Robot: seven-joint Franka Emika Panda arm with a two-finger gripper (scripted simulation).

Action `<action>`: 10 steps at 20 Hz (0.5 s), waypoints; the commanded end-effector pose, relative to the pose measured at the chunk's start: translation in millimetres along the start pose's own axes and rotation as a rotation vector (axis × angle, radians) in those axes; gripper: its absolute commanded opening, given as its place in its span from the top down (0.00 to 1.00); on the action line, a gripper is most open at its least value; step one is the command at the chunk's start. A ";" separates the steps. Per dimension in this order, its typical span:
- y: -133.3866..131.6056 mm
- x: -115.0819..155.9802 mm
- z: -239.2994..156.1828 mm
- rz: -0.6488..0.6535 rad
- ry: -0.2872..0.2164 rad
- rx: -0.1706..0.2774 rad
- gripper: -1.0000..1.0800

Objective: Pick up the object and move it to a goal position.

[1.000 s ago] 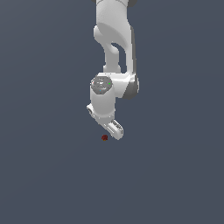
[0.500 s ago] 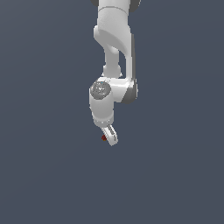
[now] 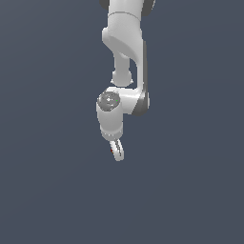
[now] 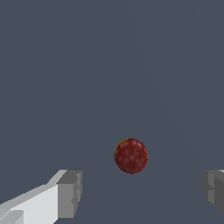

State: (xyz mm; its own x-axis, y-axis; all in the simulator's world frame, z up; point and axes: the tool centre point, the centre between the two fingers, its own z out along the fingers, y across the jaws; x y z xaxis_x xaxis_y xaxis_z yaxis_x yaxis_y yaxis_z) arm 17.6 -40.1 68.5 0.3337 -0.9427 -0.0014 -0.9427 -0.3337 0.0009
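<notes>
Sitting on a plain grey-blue surface [image 4: 109, 65], the small dark red ball [image 4: 131, 155] is what we see first in the wrist view: roundish, speckled with paler dots, with a thin orange edge on one side. It lies between the two fingertips [image 4: 70, 193] of our end effector [image 4: 142, 192], touching neither. One grey pad shows on each side of it, with open surface between each pad and the ball. So the fingers are spread well apart and nothing is clamped.

In the exterior view the ball [image 3: 112, 150] is only a tiny red speck, mostly hidden behind the lower end of our end effector [image 3: 117, 152]. It peeks out on the exterior view's left of the white finger loop. We cannot tell from that view whether the ball rests on the surface or how high the fingertips stand above it.

Above the end effector we see the white wrist with its round grey cap [image 3: 109, 101]. From there the white arm [image 3: 125, 43] rises to the top edge of the view. The arm hangs nearly straight down, with the end effector pointing downwards over the ball. The background [image 3: 47, 143] around them is the same even grey-blue.
</notes>
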 end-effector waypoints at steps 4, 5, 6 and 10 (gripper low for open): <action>-0.3 0.9 1.5 0.026 0.001 0.001 0.04; -0.2 0.7 1.4 0.021 0.001 0.001 0.04; -0.2 0.7 1.7 0.021 0.001 0.001 0.04; -0.1 0.4 10.7 0.022 0.001 0.001 0.04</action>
State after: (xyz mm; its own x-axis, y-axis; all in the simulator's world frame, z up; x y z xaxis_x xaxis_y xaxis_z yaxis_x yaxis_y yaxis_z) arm 18.3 -40.5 62.1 0.3131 -0.9497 0.0000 -0.9497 -0.3131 -0.0008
